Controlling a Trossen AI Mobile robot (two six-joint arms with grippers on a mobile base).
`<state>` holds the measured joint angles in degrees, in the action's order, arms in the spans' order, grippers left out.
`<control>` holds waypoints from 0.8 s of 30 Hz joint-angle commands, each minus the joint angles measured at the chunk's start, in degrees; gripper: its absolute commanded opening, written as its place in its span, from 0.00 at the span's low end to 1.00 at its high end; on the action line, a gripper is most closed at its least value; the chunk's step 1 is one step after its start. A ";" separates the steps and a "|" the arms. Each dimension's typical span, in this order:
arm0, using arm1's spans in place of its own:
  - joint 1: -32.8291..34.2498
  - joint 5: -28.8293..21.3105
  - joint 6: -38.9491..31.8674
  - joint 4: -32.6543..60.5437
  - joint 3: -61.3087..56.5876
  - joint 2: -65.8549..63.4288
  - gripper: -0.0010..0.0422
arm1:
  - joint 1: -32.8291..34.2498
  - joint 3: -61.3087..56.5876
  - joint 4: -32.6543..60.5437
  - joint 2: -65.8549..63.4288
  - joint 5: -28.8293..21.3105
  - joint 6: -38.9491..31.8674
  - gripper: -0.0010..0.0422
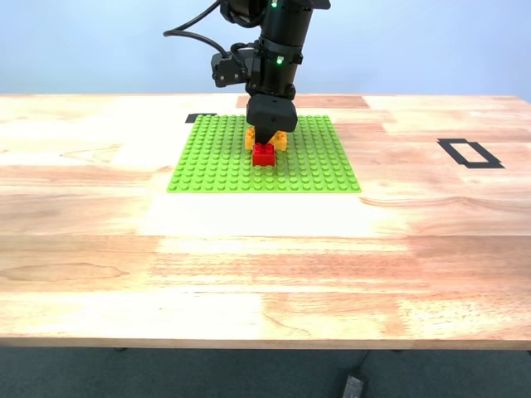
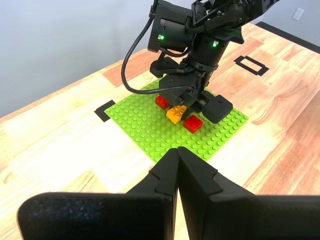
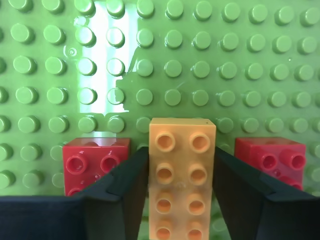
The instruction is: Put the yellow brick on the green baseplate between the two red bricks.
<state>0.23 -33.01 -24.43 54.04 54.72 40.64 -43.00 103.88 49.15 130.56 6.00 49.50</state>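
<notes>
Yellow brick (image 3: 182, 180), green baseplate (image 3: 250, 65)

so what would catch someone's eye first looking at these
The bright green baseplate stands out against the pale wooden table, lying toward the table's far edge in the exterior view. Over its middle my second gripper reaches down, its fingers closed on either side of the yellow brick. That brick sits between the two red bricks, with my first gripper shut and well back from the plate.
</notes>
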 commanded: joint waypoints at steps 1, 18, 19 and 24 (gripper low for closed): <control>-0.04 -0.07 -0.02 0.00 0.02 -0.11 0.02 | -0.20 0.00 -0.20 -0.13 -0.20 -0.44 0.46; -0.04 0.00 -0.02 0.22 0.02 -0.11 0.02 | 0.52 -1.27 -1.14 -5.29 -2.03 -1.40 0.52; -0.04 -0.04 -0.02 0.35 0.02 -0.13 0.02 | 0.76 -1.84 -1.18 -5.70 -1.95 -1.73 0.52; -0.04 0.00 -1.46 1.27 0.02 -0.24 0.02 | 1.75 -6.34 -2.49 -7.19 -2.19 -1.36 0.44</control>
<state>0.19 -33.04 -25.76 55.18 54.72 40.42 -41.45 98.32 47.16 123.66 3.84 48.03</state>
